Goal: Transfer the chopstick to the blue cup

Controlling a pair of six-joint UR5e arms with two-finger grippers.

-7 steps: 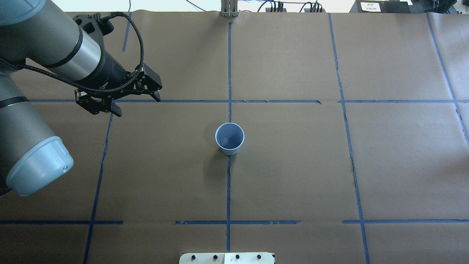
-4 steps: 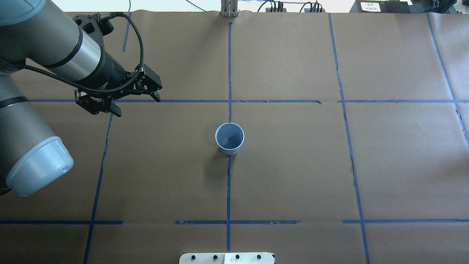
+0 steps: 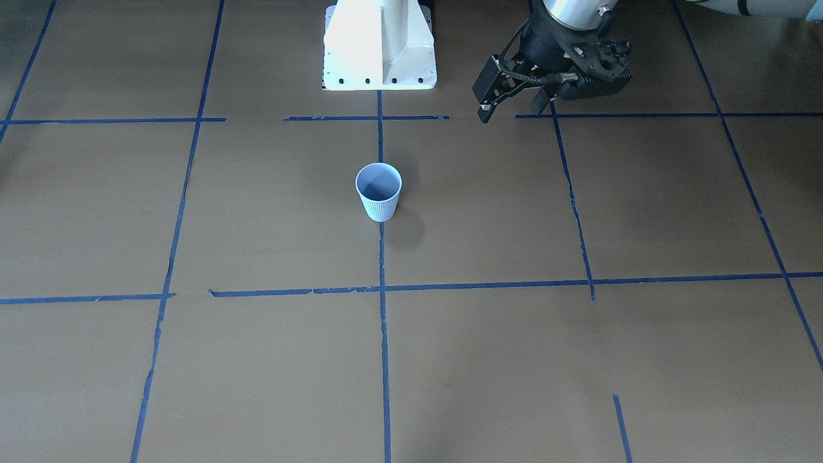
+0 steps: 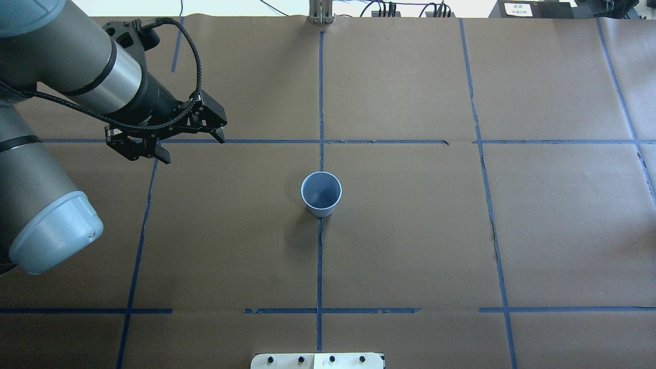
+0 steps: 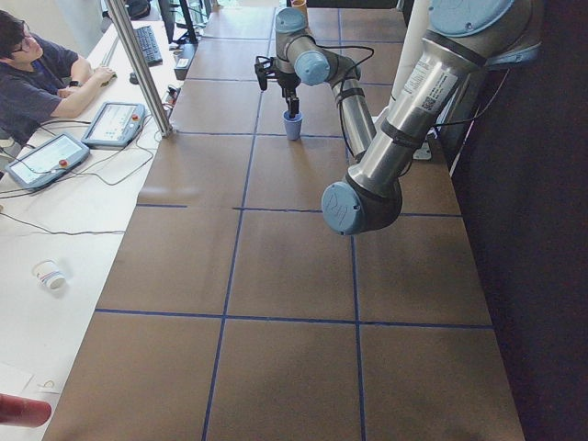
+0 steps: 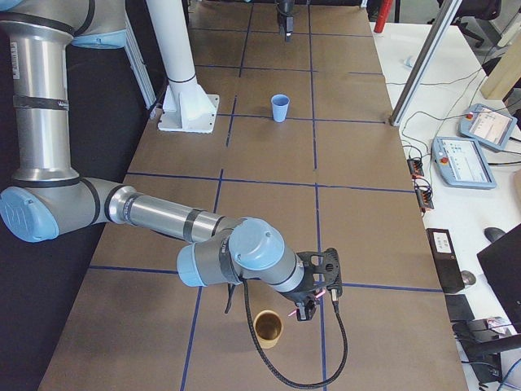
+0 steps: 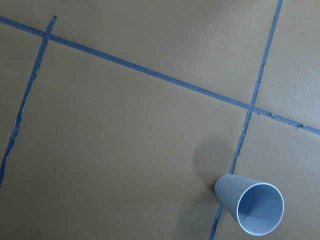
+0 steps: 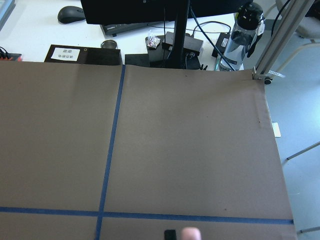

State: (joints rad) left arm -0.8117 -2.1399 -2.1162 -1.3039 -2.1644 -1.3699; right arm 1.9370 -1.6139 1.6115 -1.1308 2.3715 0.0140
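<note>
The blue cup (image 4: 321, 193) stands upright in the middle of the table, on a blue tape line. It also shows in the front view (image 3: 379, 191), the left wrist view (image 7: 250, 207) and both side views (image 5: 292, 125) (image 6: 280, 107). I see nothing inside it. My left gripper (image 4: 192, 149) (image 3: 511, 110) is open and empty, hovering left of the cup and well apart from it. My right gripper (image 6: 317, 297) hangs by a brown cup (image 6: 267, 326) at the table's right end. A pink chopstick end (image 8: 191, 233) shows at the bottom of the right wrist view. This gripper is shut on the chopstick.
The white robot base (image 3: 379, 45) stands at the table's near edge. An operator (image 5: 37, 73) sits at a side desk with teach pendants (image 6: 476, 159). A metal post (image 5: 142, 69) stands at the table's far edge. Brown paper with blue tape lines covers the table.
</note>
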